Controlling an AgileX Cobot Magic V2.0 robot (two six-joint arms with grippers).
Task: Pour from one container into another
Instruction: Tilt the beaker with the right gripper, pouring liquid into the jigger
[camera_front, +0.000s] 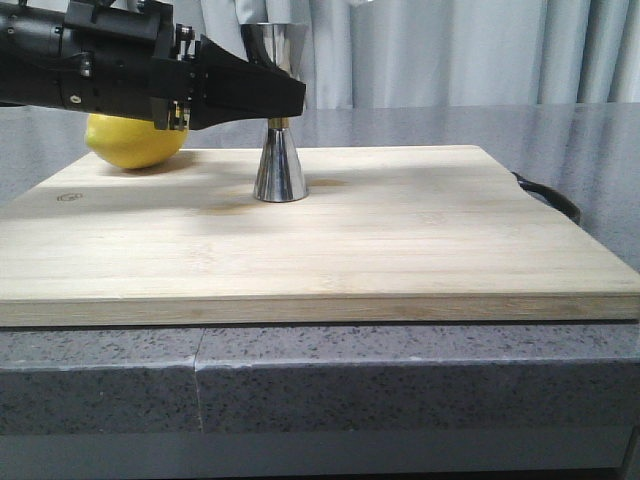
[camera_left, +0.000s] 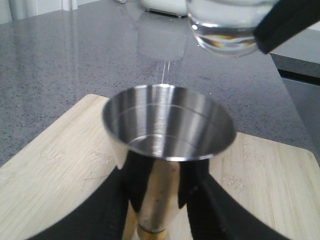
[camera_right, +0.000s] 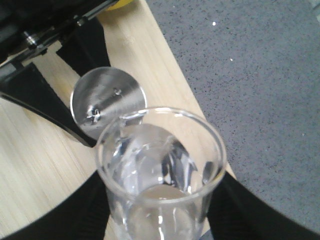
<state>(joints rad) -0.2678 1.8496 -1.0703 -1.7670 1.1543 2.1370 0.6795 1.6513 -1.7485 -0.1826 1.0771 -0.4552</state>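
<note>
Left gripper (camera_front: 285, 100): we had its jaws closed around the jigger's (camera_front: 279, 165) upper cone, at about 12 o'clock on the board, coming in from 9 o'clock. We judged this hold was there to steady the tall, narrow-waisted piece while liquid went in.

Right gripper (camera_right: 160, 210): our fingers (camera_right: 75, 215) were clamped on the beaker (camera_right: 160, 170), one on each side of the glass; it was out of the front view.

Beaker: we kept it above and just beyond the jigger's open mouth (camera_left: 169, 122), lip toward the cup; no stream was falling in.

Jigger: upright on the board (camera_front: 400, 240), base down.

Lemon (camera_front: 135, 140): at 10 o'clock on the board, behind the left arm, apart from the jigger.

Risk: we thought a wider tilt could overshoot the small cup.
</note>
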